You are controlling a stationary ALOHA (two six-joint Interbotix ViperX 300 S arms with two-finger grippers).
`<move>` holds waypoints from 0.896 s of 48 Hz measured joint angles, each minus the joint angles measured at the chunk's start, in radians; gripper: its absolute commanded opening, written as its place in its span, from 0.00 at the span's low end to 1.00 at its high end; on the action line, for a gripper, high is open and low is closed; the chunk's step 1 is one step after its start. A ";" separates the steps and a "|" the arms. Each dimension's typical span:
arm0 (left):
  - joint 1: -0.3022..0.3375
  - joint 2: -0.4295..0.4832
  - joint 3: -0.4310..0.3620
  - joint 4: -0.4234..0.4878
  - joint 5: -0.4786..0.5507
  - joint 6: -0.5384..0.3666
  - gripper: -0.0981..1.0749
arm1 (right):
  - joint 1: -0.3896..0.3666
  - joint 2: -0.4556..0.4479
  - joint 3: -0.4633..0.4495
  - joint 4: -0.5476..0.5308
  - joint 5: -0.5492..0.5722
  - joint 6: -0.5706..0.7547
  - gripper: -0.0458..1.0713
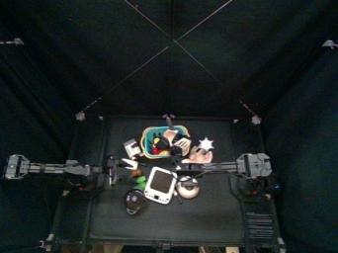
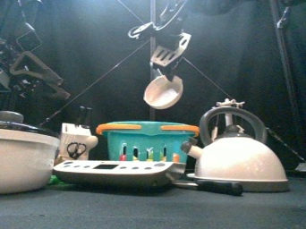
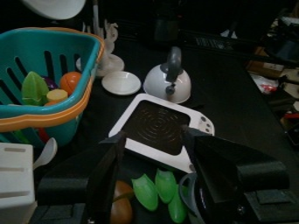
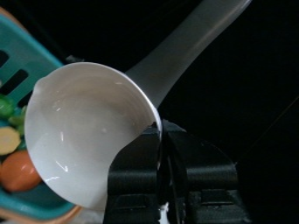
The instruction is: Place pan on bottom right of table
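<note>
My right gripper (image 4: 160, 144) is shut on the rim of the pan (image 4: 87, 131), a whitish shallow pan whose grey handle points away from the jaws. In the front view the pan (image 2: 164, 90) hangs tilted in the air under the right gripper (image 2: 167, 61), above the teal basket (image 2: 146, 140). In the top view the pan (image 1: 189, 189) shows tan, over the teal basket, behind the white device (image 1: 161, 183). My left gripper (image 3: 163, 175) is open and empty, left of the white device (image 3: 163, 129).
The teal basket (image 3: 41, 79) holds toy food. A white kettle (image 2: 239, 154) stands to the right, also in the left wrist view (image 3: 170, 79). A small white disc (image 3: 121, 83), green pea pods (image 3: 158, 190), a white bowl (image 2: 18, 159) and a dark round object (image 1: 134, 202) lie around.
</note>
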 measured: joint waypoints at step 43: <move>0.000 0.000 0.002 0.000 0.000 0.000 0.85 | 0.351 -0.416 0.410 0.311 -0.031 0.635 0.28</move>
